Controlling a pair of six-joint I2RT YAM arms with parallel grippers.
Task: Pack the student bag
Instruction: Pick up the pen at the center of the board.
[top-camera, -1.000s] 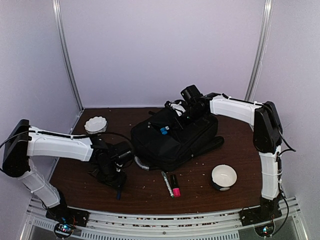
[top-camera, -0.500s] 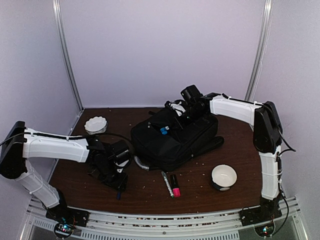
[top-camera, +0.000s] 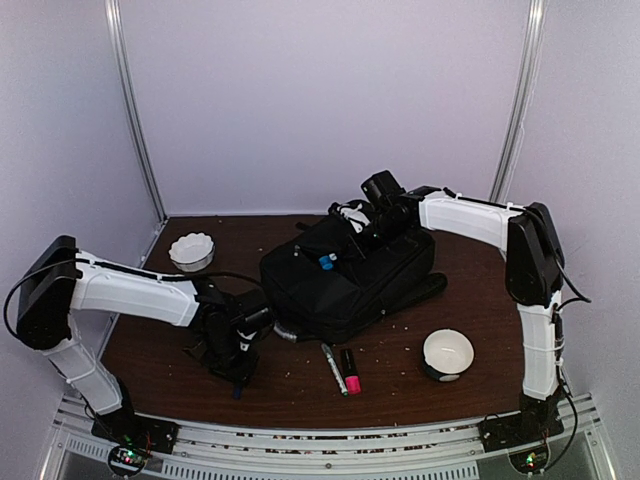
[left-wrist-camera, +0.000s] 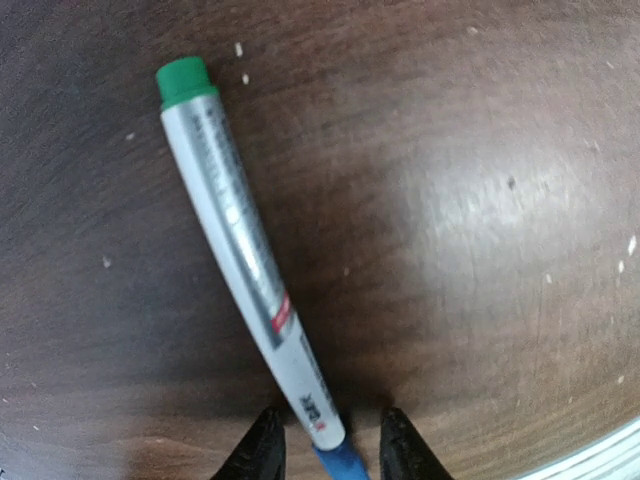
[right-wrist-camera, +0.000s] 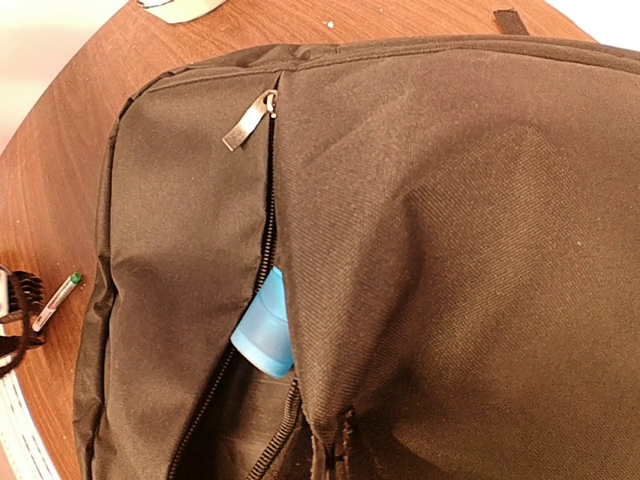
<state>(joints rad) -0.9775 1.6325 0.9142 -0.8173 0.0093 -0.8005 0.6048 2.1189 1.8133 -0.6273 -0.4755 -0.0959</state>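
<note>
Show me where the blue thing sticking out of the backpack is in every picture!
Top external: blue thing near the middle, on top of the student bag.
Left wrist: not in it; only a green-capped marker on the table.
Right wrist: lower middle, poking from the open zipper.
Shared landmark: the black student bag, seen in the top and right wrist views.

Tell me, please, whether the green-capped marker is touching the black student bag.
Apart. In the right wrist view, a strip of bare wooden table separates the green-capped marker from the left edge of the student bag.
</note>
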